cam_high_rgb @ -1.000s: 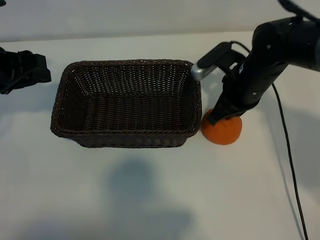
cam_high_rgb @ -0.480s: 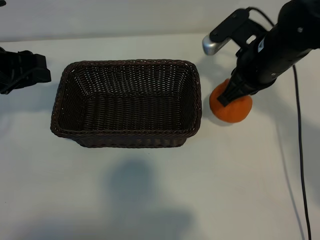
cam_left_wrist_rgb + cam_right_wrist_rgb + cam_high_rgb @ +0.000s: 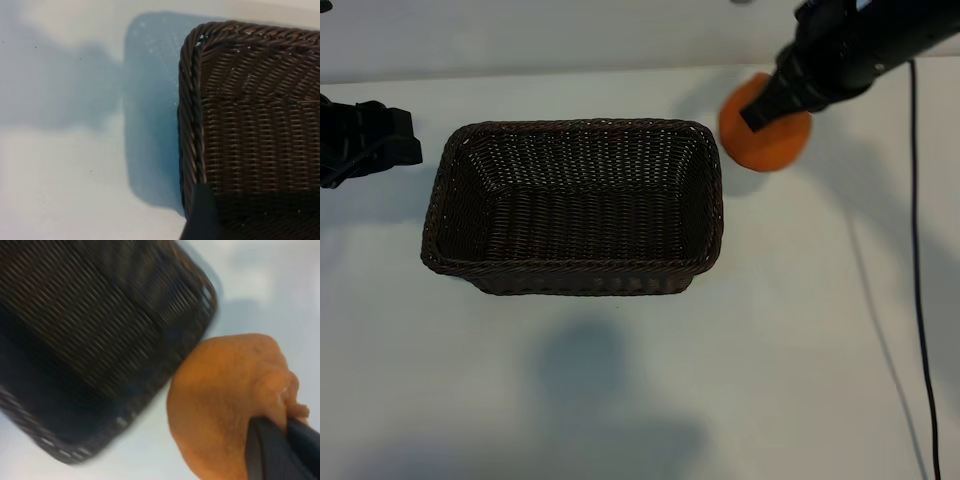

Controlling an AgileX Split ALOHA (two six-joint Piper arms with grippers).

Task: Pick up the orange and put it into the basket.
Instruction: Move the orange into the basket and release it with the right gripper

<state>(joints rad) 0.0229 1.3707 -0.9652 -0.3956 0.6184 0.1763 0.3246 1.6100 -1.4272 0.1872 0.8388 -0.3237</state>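
We see the right gripper (image 3: 760, 113) pinched tight on the puckered top of the orange (image 3: 767, 137), which hangs clear of the desk (image 3: 770, 330) near its far right corner. The orange sits just beside the basket (image 3: 435, 215), off its far right corner, not over the inside. In the right wrist view the fingers (image 3: 272, 450) bite a fold of skin on the orange (image 3: 225, 400), with the basket (image 3: 90, 335) below and to one side. The basket stands around the desk's middle, nothing in it. The left gripper (image 3: 365, 145) rests at the left edge, just beside the basket; we read its fingers as spread wide, holding nothing. The left wrist view shows one basket corner (image 3: 192, 100).
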